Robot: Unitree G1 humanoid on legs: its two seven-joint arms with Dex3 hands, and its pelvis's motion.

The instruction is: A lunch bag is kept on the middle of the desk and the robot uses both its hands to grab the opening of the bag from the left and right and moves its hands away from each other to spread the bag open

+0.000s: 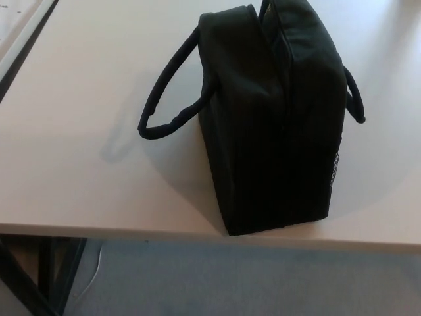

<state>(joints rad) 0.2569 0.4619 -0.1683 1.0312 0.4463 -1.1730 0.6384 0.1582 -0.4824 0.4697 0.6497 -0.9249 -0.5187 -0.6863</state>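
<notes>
A black fabric lunch bag stands upright on the white desk, close to the desk's front edge. Its top opening runs away from me as a narrow slit between two closed flaps. One looped handle sticks out to the left, and the other handle shows at the right side. A mesh pocket is on the bag's right face. Neither of my hands shows in the head view.
The desk's front edge runs across the lower part of the picture, with grey floor below it. Dark desk legs stand at the lower left. A second white surface lies at the top left, past a dark gap.
</notes>
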